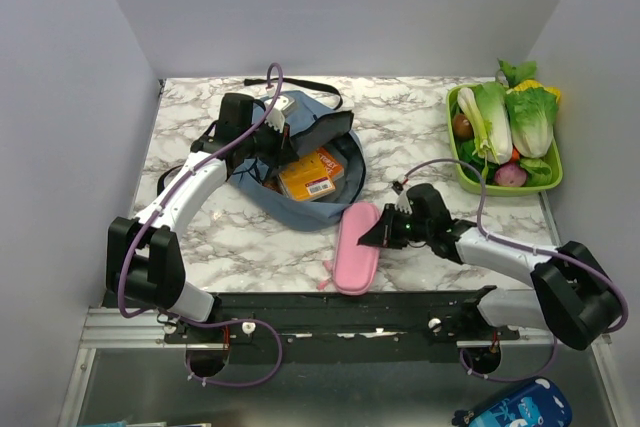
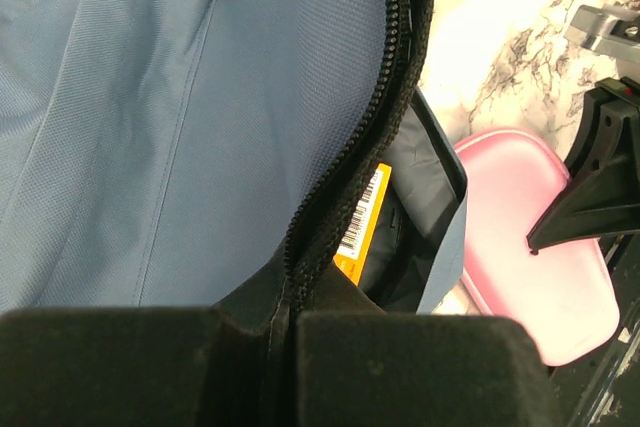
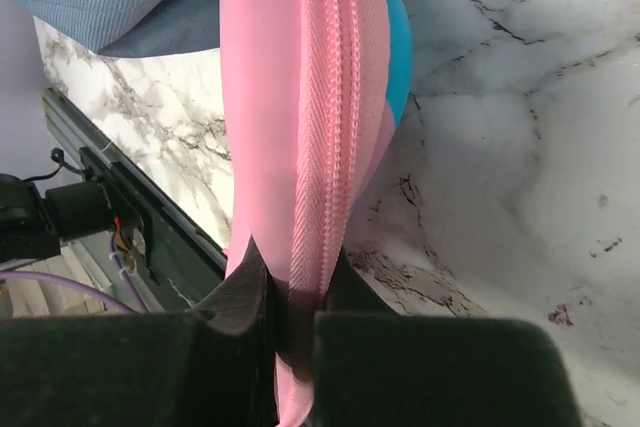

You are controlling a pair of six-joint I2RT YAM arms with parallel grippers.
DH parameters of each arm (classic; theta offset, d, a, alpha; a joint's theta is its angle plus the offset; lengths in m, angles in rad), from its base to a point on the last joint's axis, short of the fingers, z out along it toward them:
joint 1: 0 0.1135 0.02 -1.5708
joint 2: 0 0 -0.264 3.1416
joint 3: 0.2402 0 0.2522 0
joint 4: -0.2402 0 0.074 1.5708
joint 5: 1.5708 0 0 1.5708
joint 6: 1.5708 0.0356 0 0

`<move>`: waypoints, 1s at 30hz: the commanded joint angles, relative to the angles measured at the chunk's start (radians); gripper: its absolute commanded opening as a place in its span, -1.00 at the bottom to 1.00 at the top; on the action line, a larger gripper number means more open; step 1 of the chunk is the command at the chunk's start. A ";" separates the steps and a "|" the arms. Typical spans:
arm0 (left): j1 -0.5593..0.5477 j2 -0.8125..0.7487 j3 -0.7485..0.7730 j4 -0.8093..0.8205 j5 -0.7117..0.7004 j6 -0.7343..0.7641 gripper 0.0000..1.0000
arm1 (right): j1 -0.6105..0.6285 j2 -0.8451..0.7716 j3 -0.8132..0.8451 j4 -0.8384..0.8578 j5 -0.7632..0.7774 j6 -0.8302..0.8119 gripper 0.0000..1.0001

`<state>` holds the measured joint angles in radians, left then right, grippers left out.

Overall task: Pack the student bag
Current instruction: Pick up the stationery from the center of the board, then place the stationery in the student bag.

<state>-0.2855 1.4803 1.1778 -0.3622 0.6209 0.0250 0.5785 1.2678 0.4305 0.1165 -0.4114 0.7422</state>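
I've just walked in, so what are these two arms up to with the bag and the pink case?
The left gripper is shut on the zipper edge of the student bag, holding its mouth open. An orange packet lies inside. The right gripper is clamped on the edge of the pink pencil case, which is just in front of the bag and not yet packed. A green tray of vegetables sits at the far right.

The student bag (image 1: 290,209) sat left of centre on the worktop (image 1: 420,127), with the pencil case (image 1: 355,247) just before it and the tray (image 1: 500,187) far right.
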 commanded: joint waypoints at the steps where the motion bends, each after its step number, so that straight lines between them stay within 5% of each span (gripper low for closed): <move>1: -0.004 -0.038 0.019 0.019 0.033 -0.020 -1.00 | 0.000 -0.042 0.008 -0.083 0.103 -0.049 -0.99; 8: -0.004 -0.052 0.005 0.025 0.043 -0.016 -1.00 | -0.009 -0.186 0.270 -0.421 0.216 -0.217 -0.94; 14: -0.004 -0.055 -0.004 0.028 0.085 -0.022 -1.00 | -0.011 0.002 0.621 -0.593 0.442 -0.410 -0.95; 24: -0.004 -0.084 -0.018 -0.003 0.140 -0.005 -0.99 | 0.003 0.419 1.000 -0.627 0.649 -0.576 -0.97; 30: -0.004 -0.078 -0.010 0.011 0.123 -0.022 -0.99 | 0.072 0.466 0.950 -0.578 0.747 -0.587 -0.97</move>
<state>-0.2855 1.4410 1.1568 -0.3794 0.6918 0.0238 0.5999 1.7336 1.3949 -0.4633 0.2207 0.2047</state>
